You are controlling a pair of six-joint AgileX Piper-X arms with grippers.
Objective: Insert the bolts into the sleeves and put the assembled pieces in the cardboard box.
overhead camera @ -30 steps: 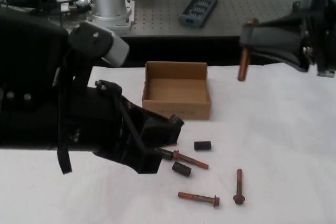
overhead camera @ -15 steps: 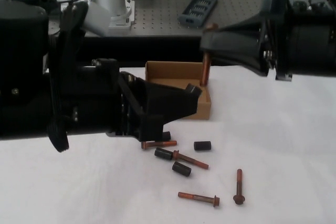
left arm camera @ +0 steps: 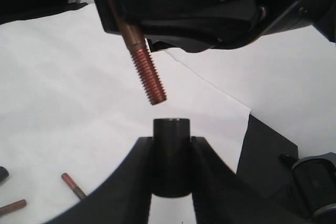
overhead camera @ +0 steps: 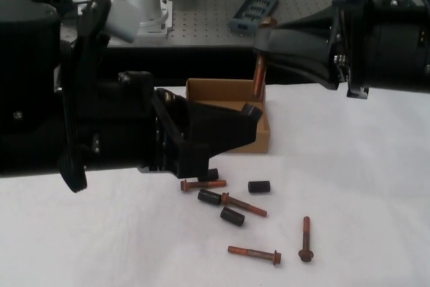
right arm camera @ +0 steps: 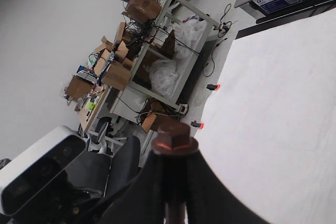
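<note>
Sleeve: a short black sleeve stands upright with its open end up, pinched at its sides.
Left gripper: the left gripper has its 2 fingers closed onto the sleeve, with no gap on either side.
Bolt: a copper-coloured bolt hangs threaded end down and slightly tilted. Its tip is just above the sleeve's mouth and a little to one side, so it is not yet in.
Right gripper: the right gripper is clamped on the bolt near its hexagonal head, and the shank sticks out below the fingers.
Cardboard box: the open cardboard box sits at mid-bench. In the high view the held pair shows against its right-hand rim.
Loose bolts: 4 loose bolts lie on the near side of the box, 2 close together and 2 nearer the front.
Loose sleeves: 4 loose sleeves can be made out among them. One lies end to end with a bolt, but whether they are joined cannot be told.
Surface: a white cloth covers the bench under the box and the scattered parts.
</note>
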